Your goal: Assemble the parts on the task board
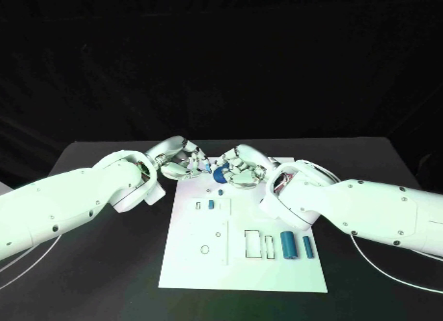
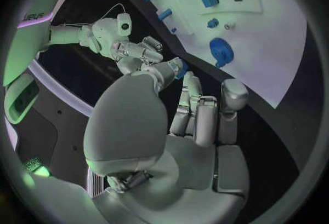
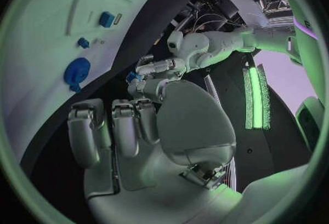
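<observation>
Task board (image 1: 197,257) lies flat mid-table, and I see both hands meeting over its far edge, left hand holding a small blue part (image 1: 221,175), right hand just beside, closed.
</observation>
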Robot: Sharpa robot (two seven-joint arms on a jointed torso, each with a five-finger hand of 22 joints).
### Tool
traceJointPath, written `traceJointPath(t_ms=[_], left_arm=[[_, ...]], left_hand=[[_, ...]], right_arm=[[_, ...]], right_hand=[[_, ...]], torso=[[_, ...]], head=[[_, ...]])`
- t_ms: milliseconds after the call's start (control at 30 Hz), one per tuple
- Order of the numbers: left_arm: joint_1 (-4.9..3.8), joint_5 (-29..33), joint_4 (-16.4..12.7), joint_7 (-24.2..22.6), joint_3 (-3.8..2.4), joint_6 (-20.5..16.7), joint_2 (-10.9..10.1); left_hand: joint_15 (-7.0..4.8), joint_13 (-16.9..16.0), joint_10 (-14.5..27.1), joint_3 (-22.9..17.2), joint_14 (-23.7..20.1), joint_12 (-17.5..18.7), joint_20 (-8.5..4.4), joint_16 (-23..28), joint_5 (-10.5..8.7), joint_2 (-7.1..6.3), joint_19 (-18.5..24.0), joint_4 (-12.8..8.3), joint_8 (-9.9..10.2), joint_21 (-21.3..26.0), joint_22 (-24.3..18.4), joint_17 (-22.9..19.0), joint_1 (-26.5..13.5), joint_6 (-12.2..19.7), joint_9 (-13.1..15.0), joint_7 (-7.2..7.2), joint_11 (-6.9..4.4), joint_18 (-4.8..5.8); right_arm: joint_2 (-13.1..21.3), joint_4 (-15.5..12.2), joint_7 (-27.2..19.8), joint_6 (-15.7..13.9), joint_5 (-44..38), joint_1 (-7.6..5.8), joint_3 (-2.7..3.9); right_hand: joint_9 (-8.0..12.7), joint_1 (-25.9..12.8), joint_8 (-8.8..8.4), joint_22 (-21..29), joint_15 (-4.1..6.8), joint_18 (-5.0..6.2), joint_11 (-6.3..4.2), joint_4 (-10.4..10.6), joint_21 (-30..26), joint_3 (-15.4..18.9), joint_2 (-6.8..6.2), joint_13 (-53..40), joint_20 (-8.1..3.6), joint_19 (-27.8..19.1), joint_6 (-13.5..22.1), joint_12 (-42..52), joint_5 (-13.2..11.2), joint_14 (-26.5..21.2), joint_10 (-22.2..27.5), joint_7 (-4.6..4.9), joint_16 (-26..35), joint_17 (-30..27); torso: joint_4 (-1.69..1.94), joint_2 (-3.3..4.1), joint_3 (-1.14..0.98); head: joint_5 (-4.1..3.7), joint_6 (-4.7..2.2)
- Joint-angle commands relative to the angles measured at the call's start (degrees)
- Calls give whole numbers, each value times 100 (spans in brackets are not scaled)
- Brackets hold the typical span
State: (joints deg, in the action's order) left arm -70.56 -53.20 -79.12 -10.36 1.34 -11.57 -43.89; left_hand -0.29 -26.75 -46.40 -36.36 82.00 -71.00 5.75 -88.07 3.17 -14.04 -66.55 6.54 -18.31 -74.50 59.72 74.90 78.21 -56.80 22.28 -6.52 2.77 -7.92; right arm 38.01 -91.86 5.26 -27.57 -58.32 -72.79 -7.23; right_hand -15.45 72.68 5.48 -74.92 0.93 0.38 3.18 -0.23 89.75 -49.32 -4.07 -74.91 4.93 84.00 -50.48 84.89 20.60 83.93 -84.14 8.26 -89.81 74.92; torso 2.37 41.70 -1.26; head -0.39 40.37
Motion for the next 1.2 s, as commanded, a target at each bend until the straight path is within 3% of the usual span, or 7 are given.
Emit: traceJointPath(t_ms=[33, 500, 867, 1200], left_arm=[[-1, -4, -11, -29, -6, 78, 13], [-1, -2, 44, -16, -5, 115, -4], [-1, -28, 47, -1, -4, 127, -29], [40, -461, -37, -156, 9, -165, -141]], left_hand=[[-10, -7, -38, -34, 24, 29, 3, -5, 28, 27, -17, 2, -40, -4, 7, 199, -15, -49, 4, 5, -18, 91], [-12, -21, -48, -54, 28, 26, 4, -3, 30, 44, -19, -13, -47, -5, 11, 206, -22, -67, 15, 11, -23, 91], [-12, -21, -48, -54, 28, 26, 4, -3, 30, 44, -19, -13, -47, -5, 11, 206, -22, -67, 15, 11, -23, 91], [-19, -27, -55, -77, 42, 29, 1, -5, 33, 54, -44, -41, -56, -22, 42, 229, -2, -84, 24, 19, -34, 97]], right_arm=[[-2, -6, -66, 33, -61, 5, 0], [70, -168, -179, -233, -61, 20, 0], [138, -118, -183, -299, -61, 24, 0], [339, -46, -182, -389, -61, 25, 1]], right_hand=[[9, -87, -13, -1508, 23, -38, -15, -25, 25, -27, 12, -1107, -27, 600, -31, 24, -28, 607, -235, -4, -19, 1508], [9, -97, -12, -1508, 19, -38, -7, -33, 25, -26, 10, -1113, -26, 600, -36, 30, -24, 607, -240, 1, -19, 1508], [9, -97, -12, -1508, 19, -38, -7, -33, 25, -26, 10, -1113, -26, 600, -36, 30, -24, 607, -240, 1, -19, 1508], [9, -111, -10, -1508, 13, -38, 3, -49, 25, -21, 3, -1112, -22, 600, -46, 29, -14, 607, -239, 8, -19, 1508]], torso=[[-3, 1, -2], [1, 1, -4], [-1, -2, -1], [7, -6, 4]], head=[[2, 1], [11, 10], [24, 10], [51, 33]])
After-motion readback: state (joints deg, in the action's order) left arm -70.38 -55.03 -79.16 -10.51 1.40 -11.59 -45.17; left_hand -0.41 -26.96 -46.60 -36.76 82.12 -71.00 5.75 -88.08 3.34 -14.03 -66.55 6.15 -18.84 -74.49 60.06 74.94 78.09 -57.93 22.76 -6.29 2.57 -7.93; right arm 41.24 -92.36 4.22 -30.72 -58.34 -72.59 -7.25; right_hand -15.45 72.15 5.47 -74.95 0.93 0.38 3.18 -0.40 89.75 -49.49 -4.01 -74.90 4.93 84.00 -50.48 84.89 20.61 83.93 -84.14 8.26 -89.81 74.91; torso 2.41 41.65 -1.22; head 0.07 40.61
